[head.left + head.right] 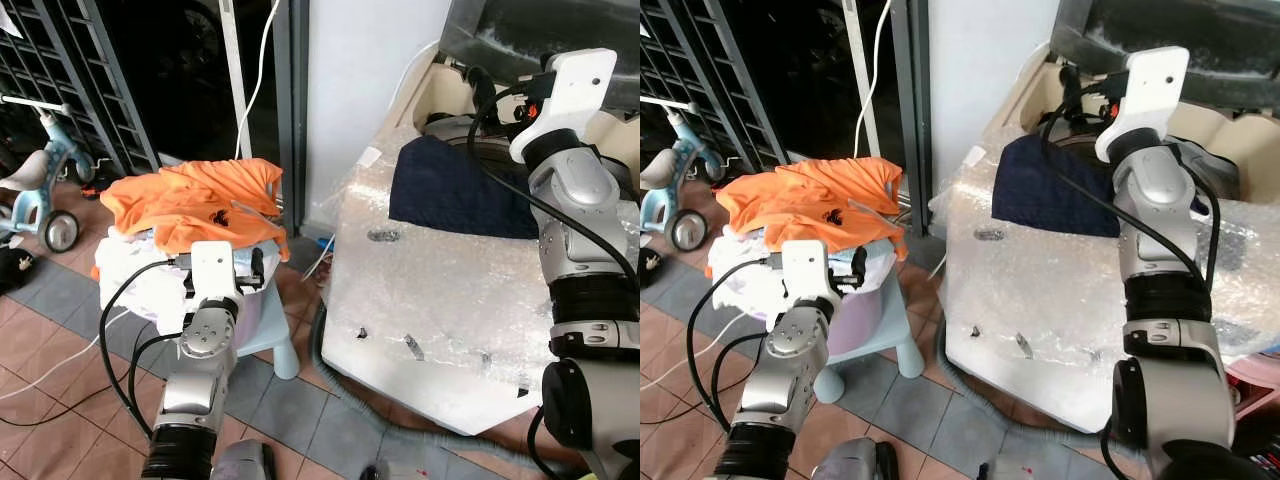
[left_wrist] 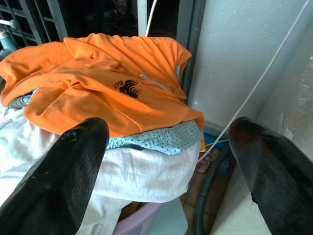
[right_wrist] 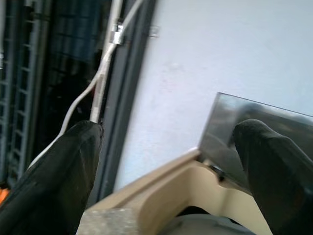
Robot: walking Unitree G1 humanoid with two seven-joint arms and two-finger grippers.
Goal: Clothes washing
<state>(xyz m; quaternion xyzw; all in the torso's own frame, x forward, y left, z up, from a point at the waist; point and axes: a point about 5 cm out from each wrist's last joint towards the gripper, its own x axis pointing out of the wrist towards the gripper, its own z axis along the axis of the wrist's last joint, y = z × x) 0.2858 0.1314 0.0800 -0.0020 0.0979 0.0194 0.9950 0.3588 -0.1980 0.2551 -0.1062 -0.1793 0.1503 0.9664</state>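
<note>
While the left gripper [image 2: 166,161] hangs wide-fingered just before the crumpled orange shirt [image 1: 195,205], the right gripper [image 3: 168,166] spreads wide well beyond it.

Down to my left, a pale blue stool [image 1: 268,335] stands on the tiled floor [image 1: 60,330], and it carries a lilac basket [image 1: 855,320] heaped with laundry, an orange shirt [image 1: 200,205] on top. To my right, the washing machine's top [image 1: 450,330] is wrapped in bubble plastic, and a dark navy garment [image 1: 455,190] lies right on it, by the open tub
</note>
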